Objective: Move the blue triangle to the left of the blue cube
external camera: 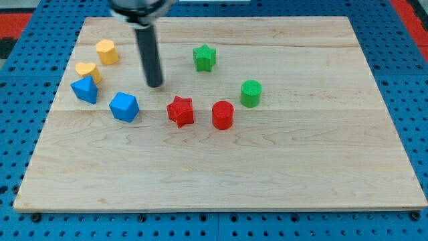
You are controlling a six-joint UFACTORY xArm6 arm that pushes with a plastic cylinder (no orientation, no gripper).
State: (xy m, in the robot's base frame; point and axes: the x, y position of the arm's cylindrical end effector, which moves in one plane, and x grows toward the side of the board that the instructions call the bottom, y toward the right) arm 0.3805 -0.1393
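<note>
1. Wooden board (221, 174): a pale plank surface lying on a blue pegboard (414, 100); its near part, toward the view's bottom, carries no blocks.
2. Red cylinder (223, 114): to the view's right of the blue cube, well apart from it; upright.
3. Red star (180, 110): between the blue cube and the red cylinder; just beside the cylinder, not touching.
4. Blue cube (124, 106): the landmark block, on the left half of the board; it sits tilted, one corner toward the camera.
5. Green cylinder (251, 93): far to the right of the blue cube and slightly farther back.
6. Blue triangle (85, 89): to the left of the blue cube and a little farther back; near it, with a narrow gap between.
7. My tip (154, 84): the lower end of a plain dark rod with no jaws, holding nothing; behind and right of the blue cube, touching no block.
8. Yellow heart (88, 70): behind and left of the blue cube; just behind the blue triangle.
9. Green star (204, 57): behind and right of the blue cube, well apart.
10. Yellow block (107, 51): farthest back, behind the blue cube; shape roughly hexagonal.
</note>
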